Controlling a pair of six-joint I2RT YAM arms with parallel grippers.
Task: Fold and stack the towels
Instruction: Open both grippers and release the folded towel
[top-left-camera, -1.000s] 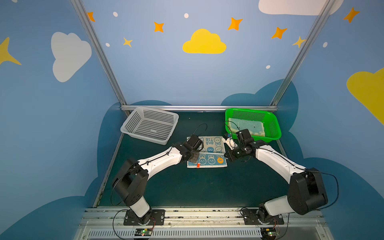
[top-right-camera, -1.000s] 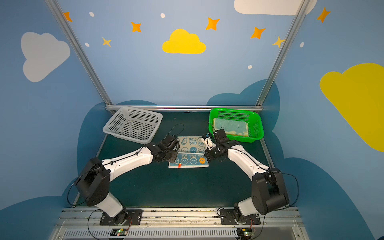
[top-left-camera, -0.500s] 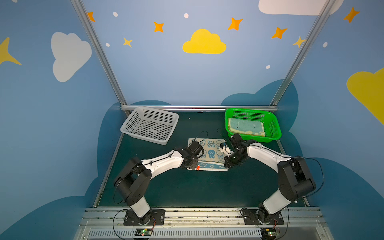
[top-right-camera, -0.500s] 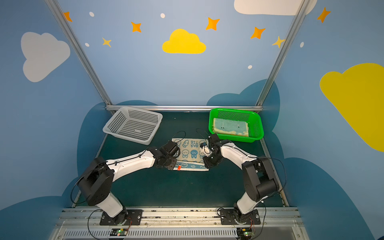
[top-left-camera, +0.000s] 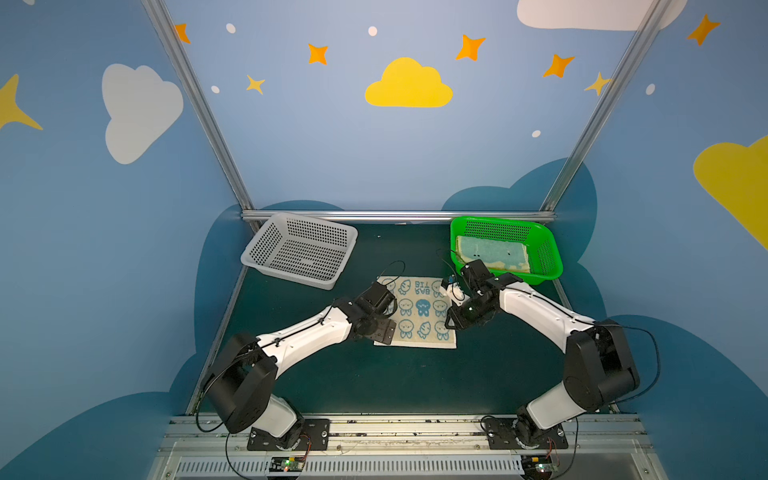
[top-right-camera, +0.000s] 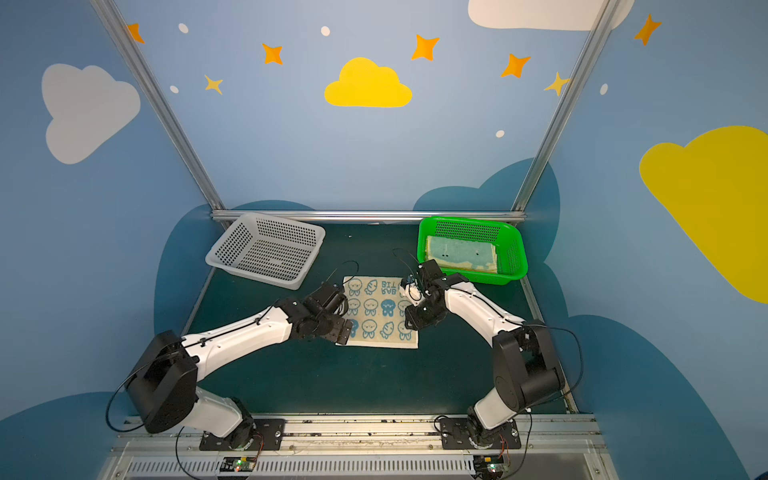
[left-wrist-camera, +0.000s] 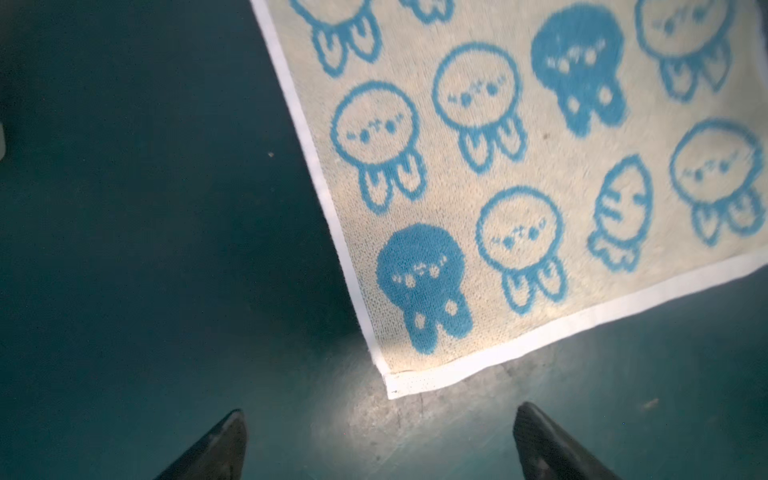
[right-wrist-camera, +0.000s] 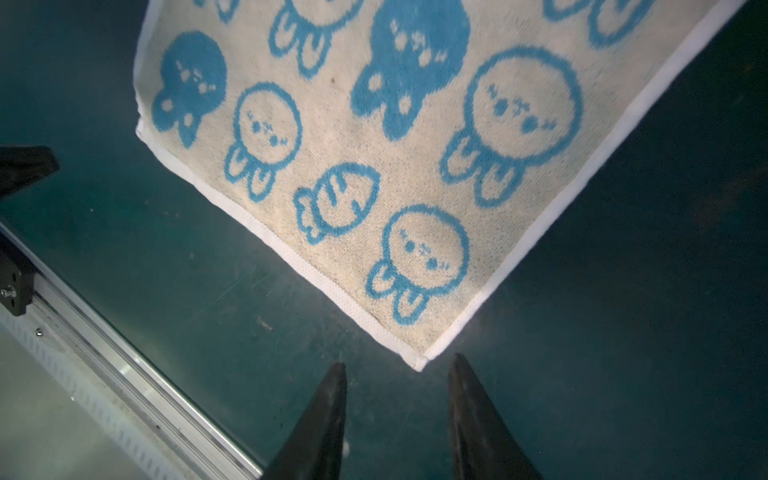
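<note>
Both empty: left gripper (left-wrist-camera: 381, 408) spread wide, right gripper (right-wrist-camera: 399, 360) narrowly parted, each fronting a towel (left-wrist-camera: 540, 166) corner.

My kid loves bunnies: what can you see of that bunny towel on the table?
The bunny towel is cream terry with blue rabbits, carrots and a white hem. It lies flat, unfolded, on the dark green table; the left fingers and right fingers stand open just off its near corners, not touching it.
</note>
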